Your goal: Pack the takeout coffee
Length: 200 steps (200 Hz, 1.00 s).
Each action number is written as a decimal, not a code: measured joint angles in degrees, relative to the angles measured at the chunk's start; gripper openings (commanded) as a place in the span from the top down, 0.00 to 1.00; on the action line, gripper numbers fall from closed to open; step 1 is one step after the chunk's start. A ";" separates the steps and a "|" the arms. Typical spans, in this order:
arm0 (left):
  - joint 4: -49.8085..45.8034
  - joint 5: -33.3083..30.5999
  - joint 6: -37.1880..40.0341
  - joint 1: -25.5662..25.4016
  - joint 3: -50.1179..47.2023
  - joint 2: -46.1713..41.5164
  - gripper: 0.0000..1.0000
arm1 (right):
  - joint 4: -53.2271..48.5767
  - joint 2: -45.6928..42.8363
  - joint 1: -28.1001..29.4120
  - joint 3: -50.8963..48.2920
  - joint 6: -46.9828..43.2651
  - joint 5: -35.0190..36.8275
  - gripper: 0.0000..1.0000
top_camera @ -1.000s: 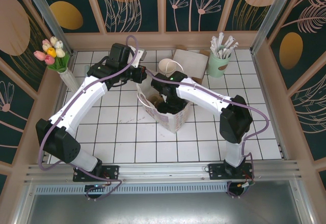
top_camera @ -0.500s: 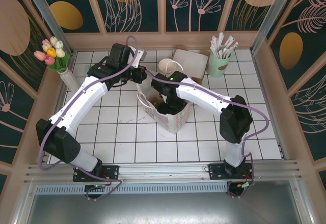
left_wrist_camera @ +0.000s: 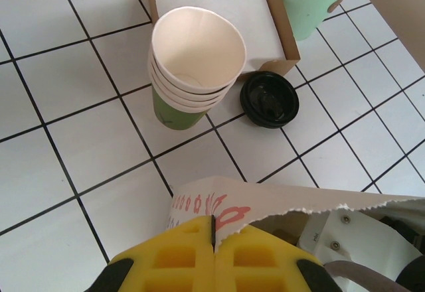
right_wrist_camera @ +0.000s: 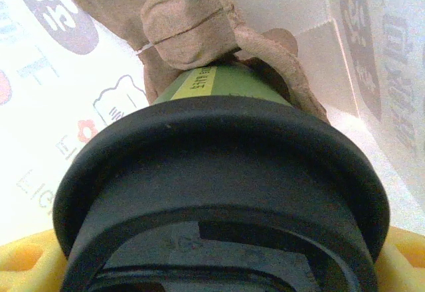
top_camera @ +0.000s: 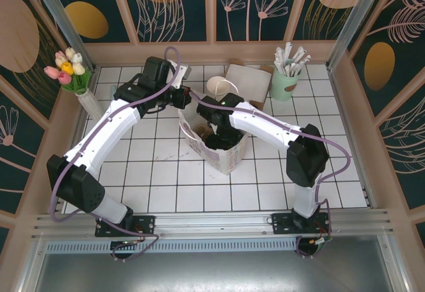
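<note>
Reaching down into the open top of a white paper bag [top_camera: 226, 156], the right end effector [top_camera: 217, 131] is seen clamped on the coffee cup [right_wrist_camera: 219, 172]. From the right wrist, the cup's black lid is pressed between the yellow pads [right_wrist_camera: 26, 265], and its dark-green side runs away from the camera into the bag. A crumpled brown paper strip [right_wrist_camera: 192, 20] is laid against the cup's far end, and the bag's printed inner walls are seen all around.

The left end effector [left_wrist_camera: 212, 252] is closed together on the bag's rim [left_wrist_camera: 265, 202], with the yellow pads pinched on the paper edge at the bag's far-left side.

Beyond the bag, a stack of cream-white cups [left_wrist_camera: 197, 60] is set upright on the white tiled counter [top_camera: 166, 179], and a loose black lid [left_wrist_camera: 269, 98] is laid just beside it. A shallow cardboard tray [left_wrist_camera: 273, 13] and a mint-green cup [top_camera: 284, 85] of wrapped straws [top_camera: 290, 56] are placed behind. A vase of tulips [top_camera: 66, 70] is stood at the far-left corner.
</note>
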 measured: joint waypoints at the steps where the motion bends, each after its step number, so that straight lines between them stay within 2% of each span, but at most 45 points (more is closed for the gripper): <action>1: 0.00 0.02 0.00 0.00 0.02 0.00 1.00 | 0.00 0.00 0.02 0.00 0.00 0.00 0.44; 123: 1.31 4.87 0.07 0.07 0.02 0.00 1.00 | -3.96 0.04 0.44 9.90 0.46 0.00 0.44; 200: -0.28 2.67 0.22 0.07 1.31 1.18 1.00 | -4.13 -2.43 0.33 4.94 2.38 0.00 0.44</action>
